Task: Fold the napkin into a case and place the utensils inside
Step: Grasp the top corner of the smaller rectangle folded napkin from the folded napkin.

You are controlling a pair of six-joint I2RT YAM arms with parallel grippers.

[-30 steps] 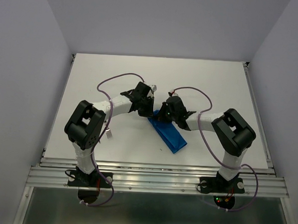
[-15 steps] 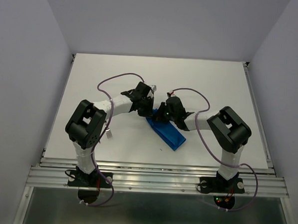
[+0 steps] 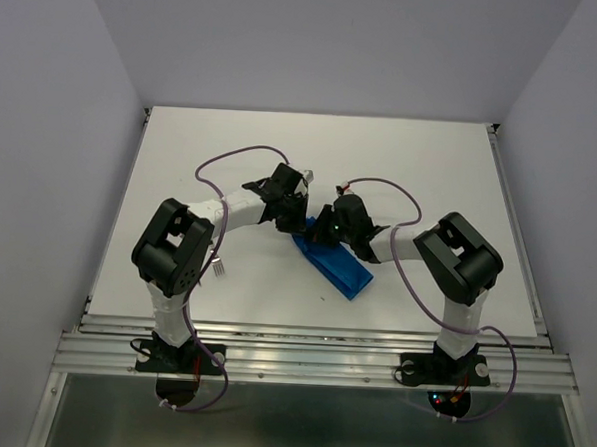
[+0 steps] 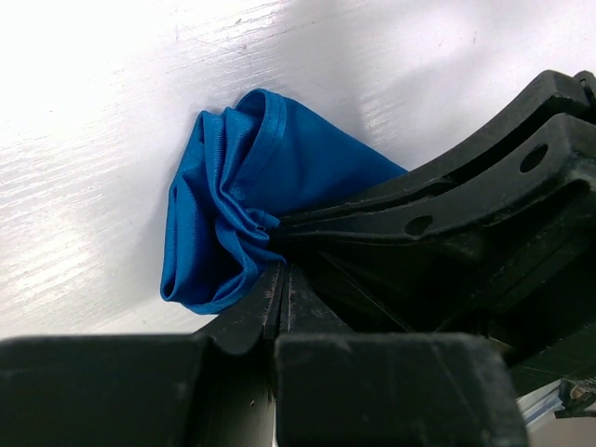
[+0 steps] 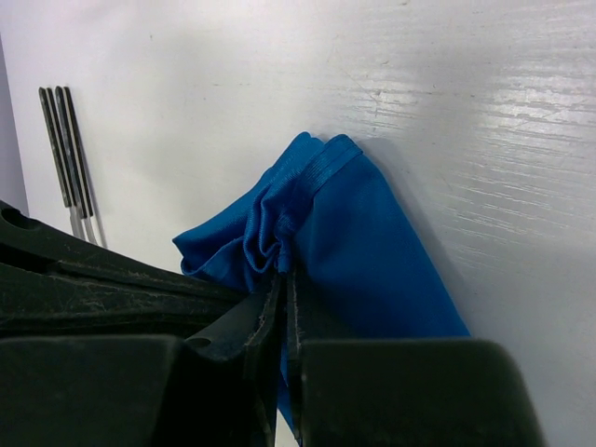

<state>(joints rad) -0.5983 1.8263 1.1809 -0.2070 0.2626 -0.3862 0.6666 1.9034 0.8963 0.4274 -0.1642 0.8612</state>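
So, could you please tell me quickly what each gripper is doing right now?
Left gripper: closed, pinching the bunched end of the blue napkin.
Right gripper: closed, pinching the same bunched end of the napkin.

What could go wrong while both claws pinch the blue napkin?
The left claw and right claw both grip one bunched end of the napkin, very close together, so they might bump. Pulling apart could undo the folds. The fork lies on the table well to the left of the cloth, and dragged cloth might knock it.
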